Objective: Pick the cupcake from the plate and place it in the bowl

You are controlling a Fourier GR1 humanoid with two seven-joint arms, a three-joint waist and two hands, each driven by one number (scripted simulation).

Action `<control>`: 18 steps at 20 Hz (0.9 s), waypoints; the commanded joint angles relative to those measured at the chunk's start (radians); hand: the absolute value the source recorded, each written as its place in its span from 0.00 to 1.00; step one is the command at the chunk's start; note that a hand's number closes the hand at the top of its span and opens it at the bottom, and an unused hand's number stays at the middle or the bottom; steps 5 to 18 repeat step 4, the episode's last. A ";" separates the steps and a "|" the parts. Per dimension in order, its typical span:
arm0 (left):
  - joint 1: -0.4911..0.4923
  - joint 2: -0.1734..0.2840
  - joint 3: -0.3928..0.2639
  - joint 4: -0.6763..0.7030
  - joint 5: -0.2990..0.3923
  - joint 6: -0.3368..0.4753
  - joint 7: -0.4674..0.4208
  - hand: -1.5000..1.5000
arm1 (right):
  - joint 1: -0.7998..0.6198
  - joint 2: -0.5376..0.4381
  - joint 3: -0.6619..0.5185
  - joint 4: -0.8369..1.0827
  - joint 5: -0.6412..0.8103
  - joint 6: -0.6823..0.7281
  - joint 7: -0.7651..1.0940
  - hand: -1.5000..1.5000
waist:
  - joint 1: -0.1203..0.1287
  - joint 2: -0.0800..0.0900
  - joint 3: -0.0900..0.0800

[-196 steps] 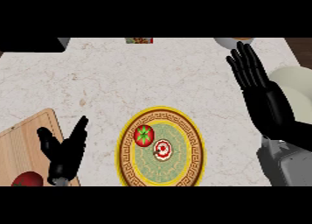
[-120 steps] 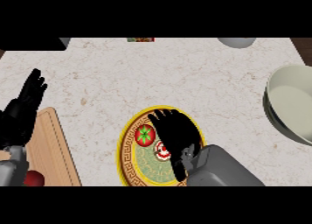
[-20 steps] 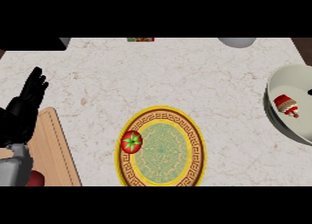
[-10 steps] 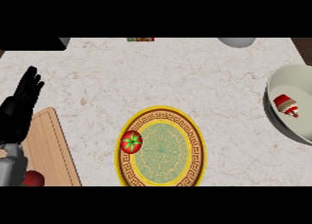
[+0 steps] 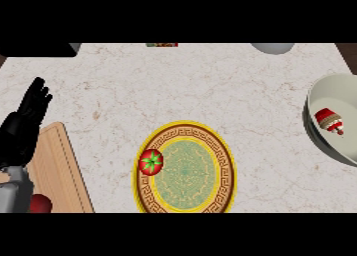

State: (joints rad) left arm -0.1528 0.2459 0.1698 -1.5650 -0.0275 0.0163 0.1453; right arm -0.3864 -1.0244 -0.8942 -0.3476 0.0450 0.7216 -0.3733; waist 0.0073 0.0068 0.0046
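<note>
The cupcake lies on its side inside the pale bowl at the right edge of my bench, well apart from the plate it is meant to leave. That plate, yellow-rimmed with a green centre, sits near the middle of the bench, and a red tomato with a green stalk rests on its left rim. My left hand is up at the left edge, fingers straight and released, holding nothing, above the wooden cutting board that lies just beside the plate. A small red thing shows at the board's lower edge beside my grey forearm; I cannot tell what it is. My right hand shows nowhere in this view.
</note>
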 commanded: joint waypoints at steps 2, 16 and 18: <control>0.035 0.019 0.016 -0.024 0.015 -0.029 -0.024 0.50 | 0.051 -0.088 -0.036 0.058 -0.050 0.157 -0.076 0.00 | 0.003 -0.003 0.000; -0.008 0.009 0.030 0.039 0.023 -0.016 -0.028 0.50 | 0.038 -0.090 -0.042 0.071 -0.066 0.168 -0.067 0.00 | -0.001 0.000 0.000; -0.008 0.009 0.030 0.039 0.023 -0.016 -0.028 0.50 | 0.038 -0.090 -0.042 0.071 -0.066 0.168 -0.067 0.00 | -0.001 0.000 0.000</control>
